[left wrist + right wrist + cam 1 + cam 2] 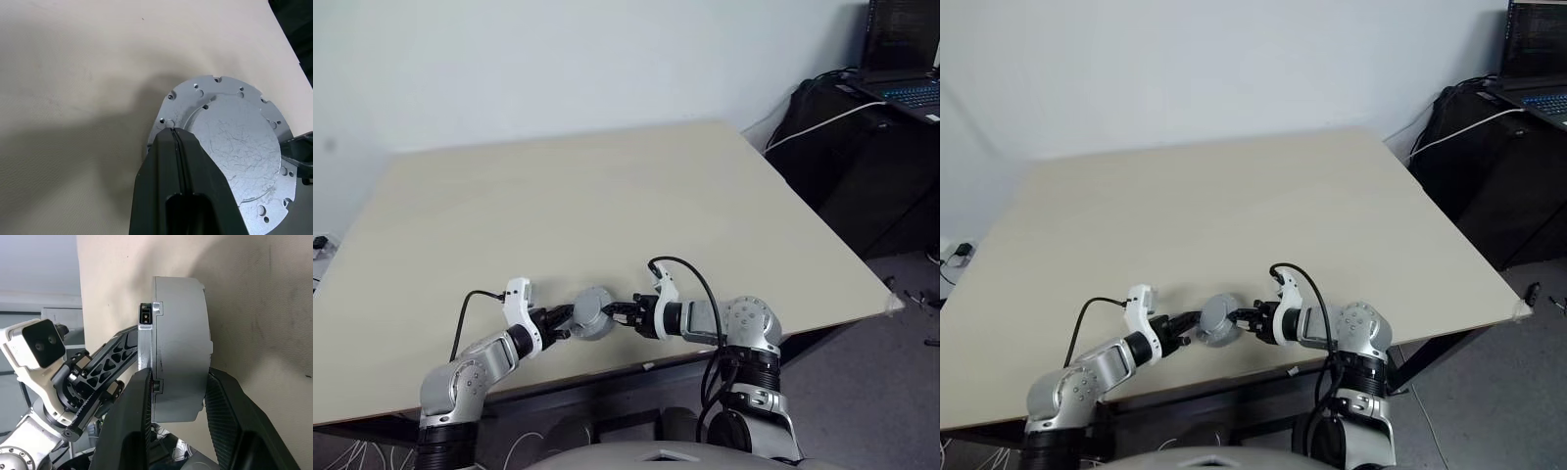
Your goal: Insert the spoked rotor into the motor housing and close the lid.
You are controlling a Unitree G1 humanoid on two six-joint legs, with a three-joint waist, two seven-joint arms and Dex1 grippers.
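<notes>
Both grippers meet low in the head views, just below the middle of the frame, over the near edge of the pale table [607, 186]. Between them sits the motor housing [593, 312], a grey metal disc tipped on edge and lifted off the tabletop.

From the lower left comes the left gripper [558, 321], its two black fingers [182, 186] pressed flat together with no gap between them. In its wrist view they lie against the rim of the disc's flat drilled face, so this arm seems to be bracing the part, not pinching it; whether it actually bears on the metal I cannot tell.

From the lower right comes the right gripper [178, 396], and this one does the carrying. Its fingers straddle the disc's thickness at a narrow spread, one on each flat face, with the stepped side wall in the centre of its wrist view. That edge-on hold likely keeps the faces free for turning or pressing.

No copper coils show, and the visible face looks solid, so the housing appears already closed, with the lid perhaps being seated or checked. A slack hold here would likely drop the disc onto the table edge.

A laptop [906, 59] sits at the upper right on a dark stand.
</notes>
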